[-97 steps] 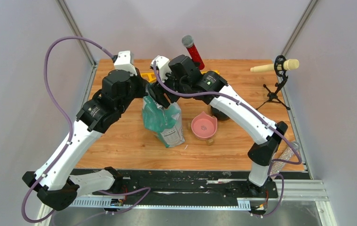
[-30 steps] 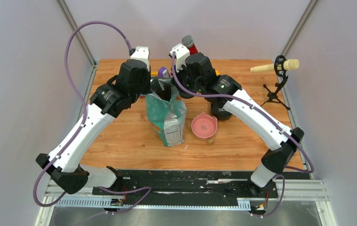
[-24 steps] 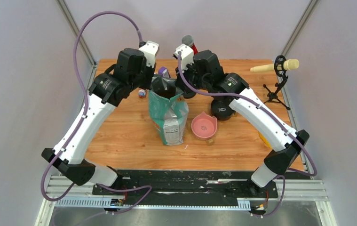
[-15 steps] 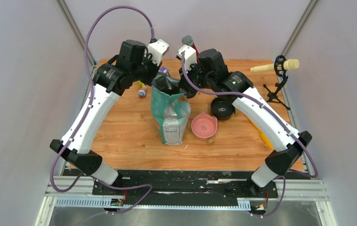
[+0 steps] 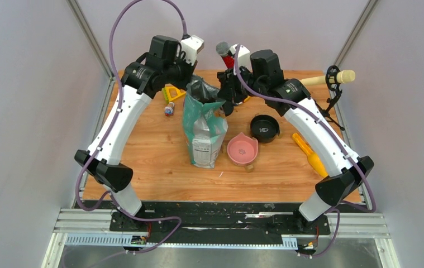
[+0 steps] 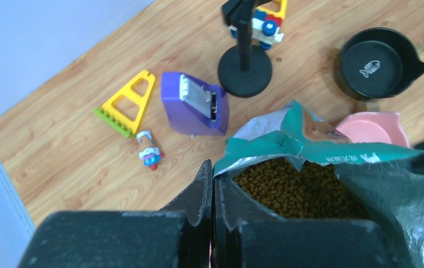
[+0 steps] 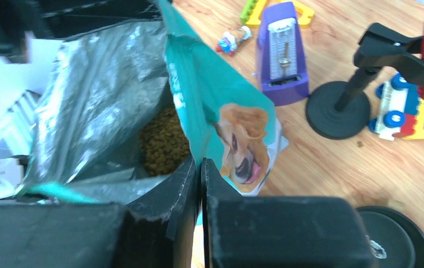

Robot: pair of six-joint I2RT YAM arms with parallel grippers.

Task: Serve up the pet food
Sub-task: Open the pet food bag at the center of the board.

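Observation:
The teal-green bag [image 5: 203,129] stands upright mid-table with its mouth held apart. Brown pet food [image 6: 301,188] fills it, also visible as pet food [image 7: 163,144] in the right wrist view against the silver lining. My left gripper [image 5: 190,85] is shut on the bag's left rim, the teal edge pinched at the left gripper [image 6: 213,168] tips. My right gripper [image 5: 225,102] is shut on the opposite rim; the bag's dog-printed wall runs into the right gripper [image 7: 200,166]. A pink bowl [image 5: 242,151] sits just right of the bag.
A black bowl [image 5: 264,127] lies behind the pink one, a yellow scoop [image 5: 309,154] to the right. A purple metronome [image 6: 195,104], yellow triangle toy [image 5: 171,93], small figure [image 5: 168,109] and black mic stand base [image 6: 245,78] crowd the back. Another mic stand [image 5: 325,109] stands far right.
Both arms moved toward the back, pulling the bag from a lean to upright with its mouth spread. The black bowl and yellow scoop came out from under the right arm.

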